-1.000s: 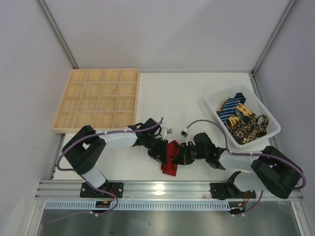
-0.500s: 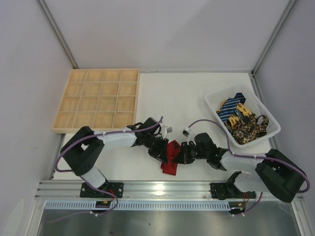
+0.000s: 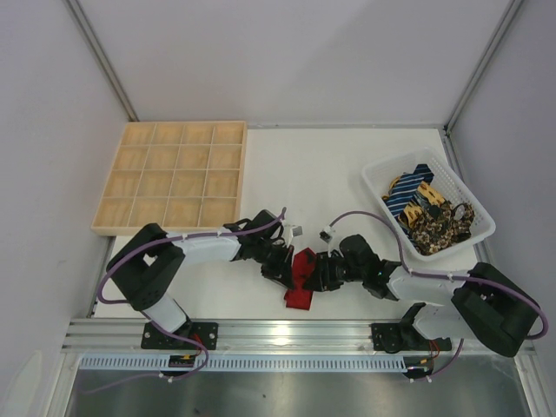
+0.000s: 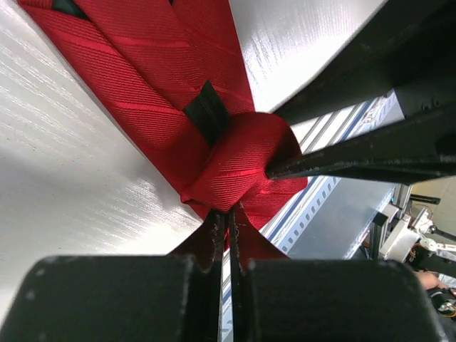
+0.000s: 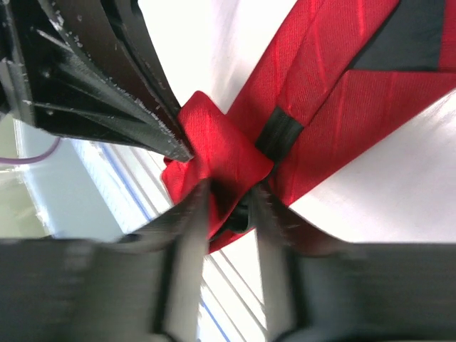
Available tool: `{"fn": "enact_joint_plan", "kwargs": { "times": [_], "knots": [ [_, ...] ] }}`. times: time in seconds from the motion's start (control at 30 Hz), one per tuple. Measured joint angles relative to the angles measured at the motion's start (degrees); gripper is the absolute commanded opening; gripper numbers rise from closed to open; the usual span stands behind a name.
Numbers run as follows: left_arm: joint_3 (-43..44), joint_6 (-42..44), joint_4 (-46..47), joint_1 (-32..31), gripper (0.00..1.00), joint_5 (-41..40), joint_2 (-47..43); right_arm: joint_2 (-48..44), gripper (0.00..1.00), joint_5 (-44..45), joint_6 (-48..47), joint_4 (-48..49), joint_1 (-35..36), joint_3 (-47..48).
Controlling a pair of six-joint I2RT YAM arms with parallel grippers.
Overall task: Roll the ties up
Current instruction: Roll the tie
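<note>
The red tie (image 3: 301, 280) lies folded on the white table near the front edge, between the two grippers. My left gripper (image 3: 285, 268) is shut on a thin edge of the tie's rolled end (image 4: 242, 160), its pads almost touching. My right gripper (image 3: 320, 273) faces it from the right and is partly open around the same small roll (image 5: 221, 153), with fabric between its fingers (image 5: 187, 214). The tie's flat part runs away from the roll in both wrist views. More ties, navy striped (image 3: 407, 198), mustard (image 3: 427, 190) and speckled (image 3: 441, 228), lie in a white basket (image 3: 380, 173).
A wooden compartment tray (image 3: 174, 178) sits at the back left. The basket stands at the right edge. A metal rail (image 3: 287, 333) runs along the table's front edge, just in front of the tie. Purple cables loop over both arms.
Both grippers have stayed on the red tie's rolled end. The right elbow has shifted slightly to the right.
</note>
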Motion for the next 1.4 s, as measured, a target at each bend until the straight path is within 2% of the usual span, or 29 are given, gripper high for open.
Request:
{"fn": "enact_joint_plan", "kwargs": {
  "times": [0.03, 0.1, 0.13, 0.3, 0.6, 0.87, 1.1, 1.4],
  "knots": [
    [0.0, 0.02, 0.0, 0.0, 0.0, 0.07, 0.0, -0.37, 0.53, 0.57, -0.7, -1.66, 0.09, 0.63],
    [0.0, 0.07, -0.09, 0.0, 0.0, 0.11, 0.0, -2.29, 0.64, 2.4, -3.04, -5.46, 0.39, 1.86],
    [0.0, 0.11, -0.22, 0.0, 0.0, 0.11, 0.0, -3.69, 0.74, 3.52, -4.26, -7.54, 0.59, 2.56],
    [0.2, 0.24, -1.95, 0.0, 0.0, 0.2, 0.17, -11.13, 1.0, 11.21, -13.49, -18.05, 2.97, 8.63],
    [2.45, 0.17, -4.57, 0.0, 0.0, 2.43, 3.1, -15.28, 1.0, 27.28, -30.45, -25.97, 20.85, 13.4],
    [4.59, 0.17, -7.39, 0.0, 0.0, 4.37, 4.94, -9.77, 1.0, 47.01, -37.44, -29.09, 41.48, 14.58],
    [5.01, 0.55, -8.74, 0.0, 0.0, 5.88, 6.27, -0.7, 0.98, 60.76, -44.26, -30.51, 47.65, 18.43],
    [5.75, 1.14, -10.03, 0.02, 0.0, 7.02, 7.06, 6.45, 0.89, 68.85, -46.51, -31.32, 54.88, 20.92]
  ]
}}
